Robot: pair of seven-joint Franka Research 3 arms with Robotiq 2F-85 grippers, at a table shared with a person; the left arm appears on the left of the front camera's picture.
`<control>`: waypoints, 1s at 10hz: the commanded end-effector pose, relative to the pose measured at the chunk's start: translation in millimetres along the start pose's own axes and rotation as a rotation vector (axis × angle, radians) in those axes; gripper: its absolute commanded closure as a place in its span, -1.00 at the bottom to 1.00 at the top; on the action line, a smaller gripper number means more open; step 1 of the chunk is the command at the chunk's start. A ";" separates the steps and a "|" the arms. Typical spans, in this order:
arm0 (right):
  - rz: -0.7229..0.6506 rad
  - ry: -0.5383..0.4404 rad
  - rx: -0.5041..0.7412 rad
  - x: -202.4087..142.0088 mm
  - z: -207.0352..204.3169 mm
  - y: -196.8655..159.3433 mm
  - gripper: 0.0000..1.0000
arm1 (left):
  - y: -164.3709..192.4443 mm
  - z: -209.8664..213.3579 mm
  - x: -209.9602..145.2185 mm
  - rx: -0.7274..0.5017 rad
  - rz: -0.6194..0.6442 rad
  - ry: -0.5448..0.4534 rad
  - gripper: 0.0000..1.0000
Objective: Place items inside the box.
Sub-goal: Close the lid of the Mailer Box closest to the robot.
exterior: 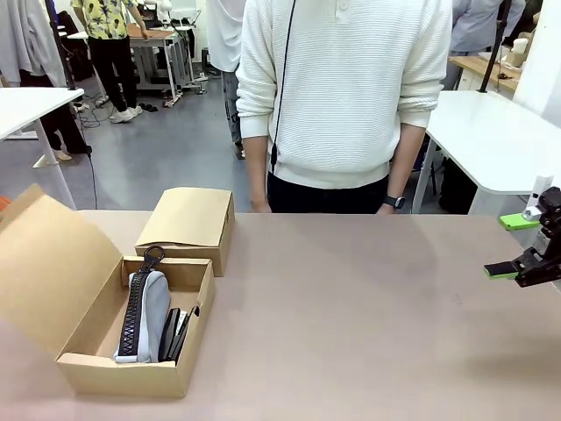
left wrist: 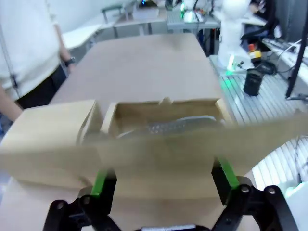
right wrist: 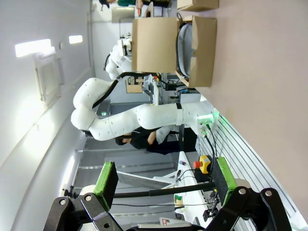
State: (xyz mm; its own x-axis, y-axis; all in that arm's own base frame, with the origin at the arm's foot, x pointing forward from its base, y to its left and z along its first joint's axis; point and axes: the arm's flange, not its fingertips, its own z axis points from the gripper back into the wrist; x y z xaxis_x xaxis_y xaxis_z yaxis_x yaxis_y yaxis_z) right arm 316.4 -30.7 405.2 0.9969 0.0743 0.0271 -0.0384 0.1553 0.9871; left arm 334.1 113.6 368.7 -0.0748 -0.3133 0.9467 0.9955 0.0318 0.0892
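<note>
In the front view, the open box (exterior: 131, 360) sits at the lower left of the table (exterior: 351, 298), its lid flap (exterior: 48, 259) leaning back toward the left edge of the frame. Inside lie a light grey pencil case (exterior: 145, 311) with a dark zipper strip and, just beside it on the right, a black stapler. A closed cardboard box (exterior: 188, 224) stands just behind, touching or nearly touching the open one. The middle and right of the table are bare and wide. The right gripper (exterior: 517, 246) hangs at the right edge of the frame with its green pads spread wide and nothing between them. A person (exterior: 342, 96) stands at the far edge. In the left wrist view, the left gripper (left wrist: 163, 180) has its fingers wide apart, the blurred lid flap crossing between them; whether they touch it I cannot tell. In the right wrist view, the right gripper's fingers (right wrist: 107, 179) stand wide, the open box in the upper middle of the frame.
</note>
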 end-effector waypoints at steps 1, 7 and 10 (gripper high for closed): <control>-0.021 -0.011 0.004 1.1 1.1 5.2 -1.00 | -25.3 -42.4 31.4 -0.036 0.048 -0.052 -1.00; -0.021 -0.011 0.004 1.1 1.1 5.2 -1.00 | -51.3 -145.5 25.1 -0.068 -0.033 0.029 -1.00; -0.021 -0.011 0.004 1.1 1.1 5.2 -1.00 | -65.3 -173.3 1.7 -0.134 -0.033 0.112 -1.00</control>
State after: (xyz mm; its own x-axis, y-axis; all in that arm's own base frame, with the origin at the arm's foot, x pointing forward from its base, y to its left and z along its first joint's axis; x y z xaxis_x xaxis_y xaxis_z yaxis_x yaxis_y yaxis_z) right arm 316.5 -30.5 405.5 0.9968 0.0748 0.0274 -0.0388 0.1561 0.9870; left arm 364.4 -28.5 336.9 -0.0842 -0.3986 0.9132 0.9929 -0.1105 0.0433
